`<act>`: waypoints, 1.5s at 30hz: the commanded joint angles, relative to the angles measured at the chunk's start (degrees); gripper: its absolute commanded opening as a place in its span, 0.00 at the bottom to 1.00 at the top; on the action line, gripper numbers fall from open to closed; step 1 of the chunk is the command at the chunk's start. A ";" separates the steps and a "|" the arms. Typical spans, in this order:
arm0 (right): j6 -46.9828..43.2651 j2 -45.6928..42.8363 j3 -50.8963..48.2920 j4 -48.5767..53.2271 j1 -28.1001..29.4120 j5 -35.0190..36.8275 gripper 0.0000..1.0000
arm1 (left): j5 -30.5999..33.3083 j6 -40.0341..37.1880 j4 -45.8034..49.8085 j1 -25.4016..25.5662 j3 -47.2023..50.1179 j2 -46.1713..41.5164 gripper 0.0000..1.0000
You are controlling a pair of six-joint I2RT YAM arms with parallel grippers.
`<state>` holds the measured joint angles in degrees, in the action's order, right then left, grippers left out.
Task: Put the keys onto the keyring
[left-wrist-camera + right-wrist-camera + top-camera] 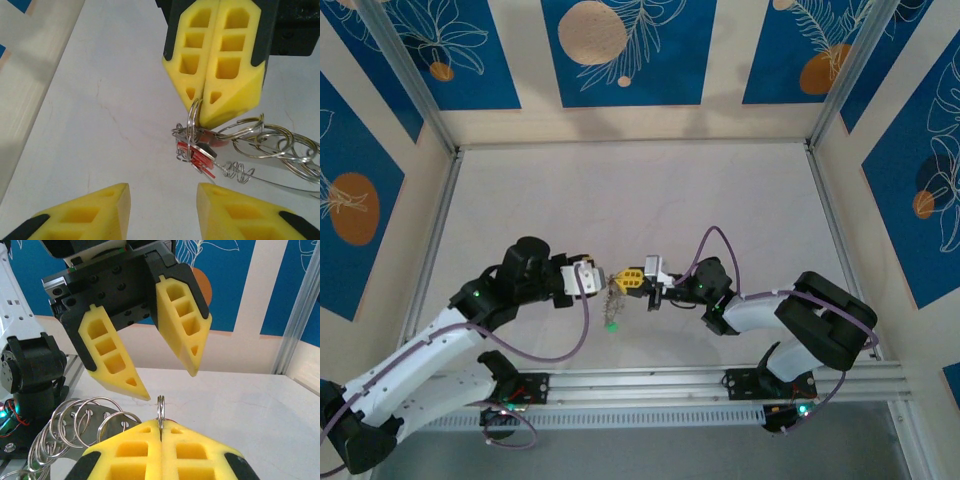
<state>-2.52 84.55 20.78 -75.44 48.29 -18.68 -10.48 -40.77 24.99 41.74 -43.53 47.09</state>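
**Keyring** (161, 410): thin silvery wire ring, seen edge-on. It is pinched by one arc in my right hand (206, 112), which is clenched tight on it. It sits above the desk (650, 190), close to the near edge and about midway along it.

**Keys** (199, 156): tiny flat metal pieces with red tags showing, bunched just under the pinched ring among tangled wire. A green tag (611, 326) dangles lowest. I cannot tell whether any of the bunch touches the desk.

**Spare loops** (280, 145): several linked silver rings trailing off beside my right hand.

**Left hand** (162, 202): released and grasping nothing. Its yellow fingers (182, 325) are spread, facing the ring from just across.

**Handling, my estimate:** everything here is light, hard and slick. The wire will spring rather than bend, and the keys will swing and twist at a touch. I would take a key by its plastic tag, flat side to the fingers, since a tag should hold better than a bare blade.

**Room:** my two hands are nearly nose to nose, so there is little slack between them. Open desk lies toward the far edge and both side edges. The metal rail (720, 385) along the near edge is close behind.
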 commanded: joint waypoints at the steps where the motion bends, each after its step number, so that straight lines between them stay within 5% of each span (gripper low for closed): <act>1: 0.27 -0.78 1.50 -3.31 -0.22 -1.22 0.00 | -1.89 1.18 -1.84 -0.61 -0.16 0.70 0.39; 13: 0.32 -1.37 1.43 -2.94 -0.22 -0.90 0.00 | -10.83 1.73 -3.66 -0.60 -0.76 3.37 0.34; 23: 0.45 -1.75 1.64 -2.85 -0.31 -1.26 0.00 | -8.53 0.04 -2.05 -0.60 -2.42 5.98 0.00; 32: 1.17 -2.29 0.76 -4.16 -0.40 0.21 0.00 | -3.86 -2.96 2.61 -0.60 -2.77 6.04 0.00; 37: 1.41 -1.59 1.17 -4.72 -0.40 -0.02 0.00 | -7.12 0.41 0.08 -0.60 -2.14 5.71 0.17; 45: 1.64 -0.98 1.46 -4.75 -0.35 -0.39 0.00 | -7.41 2.41 -2.52 -0.60 -2.44 4.22 0.26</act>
<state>-1.43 84.12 20.86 -75.88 47.86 -19.35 -16.51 -39.51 23.97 41.50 -44.75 52.66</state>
